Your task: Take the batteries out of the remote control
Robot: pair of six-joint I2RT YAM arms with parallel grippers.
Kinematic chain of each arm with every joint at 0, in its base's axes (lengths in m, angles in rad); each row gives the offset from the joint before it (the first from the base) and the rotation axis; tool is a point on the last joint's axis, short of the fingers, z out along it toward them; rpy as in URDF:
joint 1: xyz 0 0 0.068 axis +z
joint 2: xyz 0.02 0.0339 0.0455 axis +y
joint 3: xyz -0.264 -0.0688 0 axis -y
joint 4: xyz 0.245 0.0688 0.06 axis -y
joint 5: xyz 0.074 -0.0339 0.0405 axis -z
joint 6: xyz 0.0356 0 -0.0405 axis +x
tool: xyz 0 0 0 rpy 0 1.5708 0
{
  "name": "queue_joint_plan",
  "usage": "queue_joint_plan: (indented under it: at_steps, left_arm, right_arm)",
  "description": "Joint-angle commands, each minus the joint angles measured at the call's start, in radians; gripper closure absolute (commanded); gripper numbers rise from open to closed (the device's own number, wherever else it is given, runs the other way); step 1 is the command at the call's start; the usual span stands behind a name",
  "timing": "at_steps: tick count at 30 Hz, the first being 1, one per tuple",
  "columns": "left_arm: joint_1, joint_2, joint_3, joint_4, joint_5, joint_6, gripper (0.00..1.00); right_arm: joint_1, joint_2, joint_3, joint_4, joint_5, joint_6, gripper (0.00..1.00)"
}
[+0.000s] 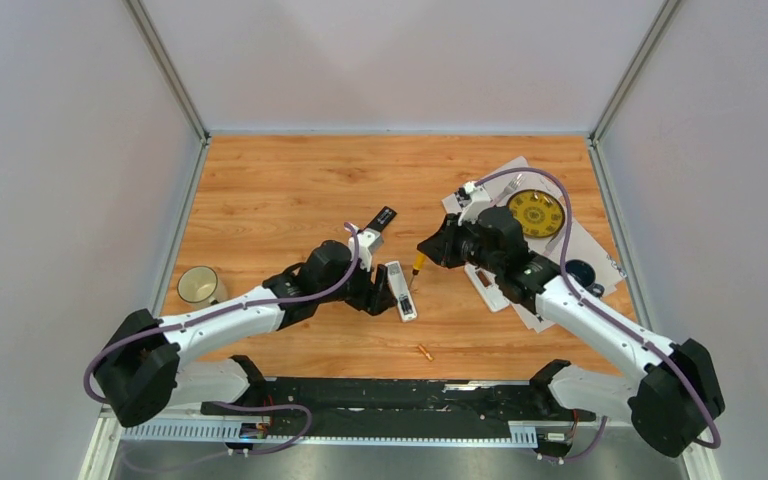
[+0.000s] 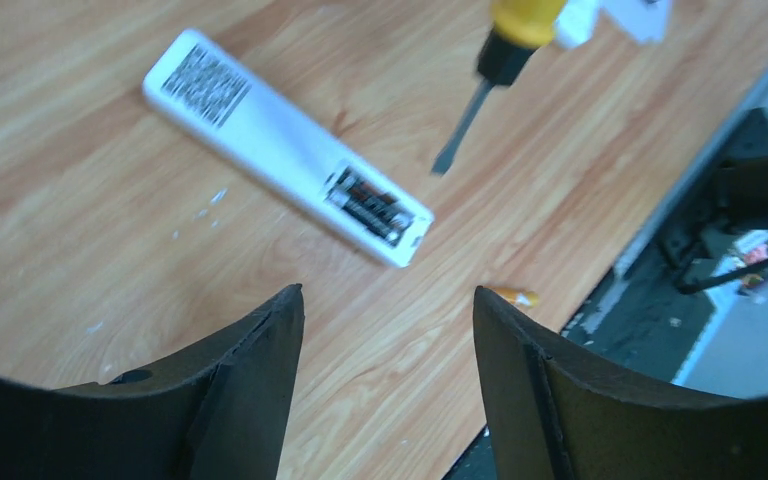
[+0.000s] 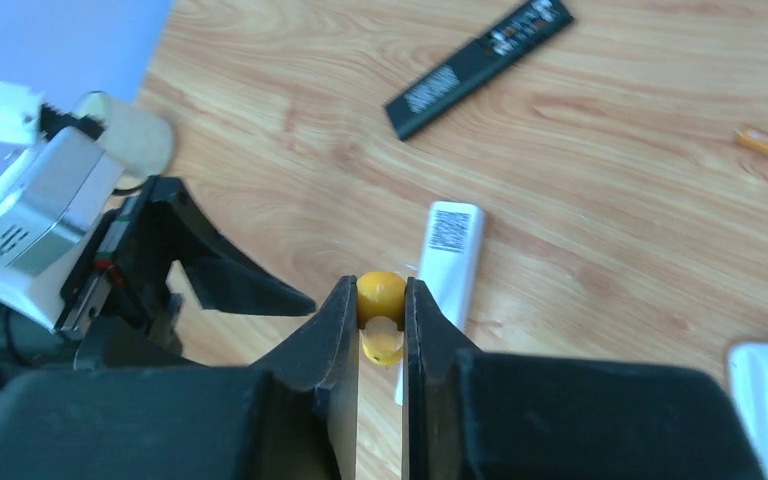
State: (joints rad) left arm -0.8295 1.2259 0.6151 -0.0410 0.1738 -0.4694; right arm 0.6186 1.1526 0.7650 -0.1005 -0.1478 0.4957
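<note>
The right hand (image 3: 378,292) gripped the screwdriver (image 2: 465,125), its tip just beside the batteries (image 2: 368,205) in the remote (image 2: 260,130)'s open end; the left hand (image 2: 388,297) stood wide.

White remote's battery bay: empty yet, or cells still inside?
Not empty. The white remote lies cover off, dark batteries seated in its open bay; one orange battery lies loose on the table.

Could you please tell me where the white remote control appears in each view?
Top external: white rectangular plastic remote control lies at centre.
Left wrist: remote control at upper left, battery bay open.
Right wrist: remote control at centre.
Shared landmark: yellow-handled screwdriver beside it.
</note>
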Motion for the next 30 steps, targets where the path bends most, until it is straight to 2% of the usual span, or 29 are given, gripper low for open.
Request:
queue_joint_plan:
  at_steps: [1,3,7,12,15,16,18,19,21,24,25,27,28,29,30]
  left_arm:
    - [0.015,-0.054,0.005,0.171,0.159,0.015,0.30]
    - [0.023,-0.048,0.011,0.231,0.196,0.002,0.29]
    - [0.026,-0.037,0.018,0.322,0.292,-0.015,0.30]
    - [0.027,-0.017,0.051,0.316,0.335,0.005,0.35]
    - [0.027,-0.025,0.051,0.332,0.369,0.008,0.54]
    - [0.027,-0.029,0.049,0.336,0.380,0.008,0.71]
    - [0.027,-0.051,0.044,0.332,0.385,0.011,0.93]
    - [0.027,-0.058,0.041,0.325,0.379,0.020,1.00]
    - [0.027,-0.089,0.040,0.287,0.366,0.038,1.00]
    - [0.027,-0.143,0.032,0.225,0.294,0.071,1.00]
    - [0.027,-0.158,0.028,0.211,0.253,0.080,1.00]
    - [0.027,-0.212,0.017,0.182,0.218,0.090,1.00]
    - [0.027,-0.230,0.014,0.170,0.186,0.103,1.00]
    - [0.027,-0.247,0.009,0.159,0.173,0.107,1.00]
    - [0.027,-0.284,0.009,0.138,0.165,0.116,1.00]
  right_arm:
    - [0.001,-0.083,-0.021,0.120,-0.172,-0.020,1.00]
    - [0.001,-0.109,-0.032,0.178,-0.272,-0.014,1.00]
    - [0.001,-0.151,-0.020,0.196,-0.374,-0.031,1.00]
    - [0.001,-0.152,-0.001,0.194,-0.470,-0.055,1.00]
    - [0.001,-0.154,-0.003,0.203,-0.481,-0.059,1.00]
    - [0.000,-0.154,-0.001,0.200,-0.478,-0.057,1.00]
    - [0.003,-0.151,0.005,0.184,-0.457,-0.054,0.99]
    - [0.001,-0.149,0.008,0.179,-0.446,-0.054,0.94]
    - [0.001,-0.146,0.022,0.167,-0.402,-0.033,0.83]
    - [0.001,-0.139,0.040,0.183,-0.391,-0.003,0.55]
    - [0.001,-0.136,0.052,0.186,-0.389,0.004,0.39]
    - [0.001,-0.136,0.062,0.212,-0.394,0.021,0.21]
    - [0.001,-0.139,0.063,0.222,-0.394,0.026,0.06]
    - [0.001,-0.140,0.063,0.252,-0.404,0.036,0.00]
    - [0.001,-0.139,0.060,0.274,-0.418,0.050,0.00]
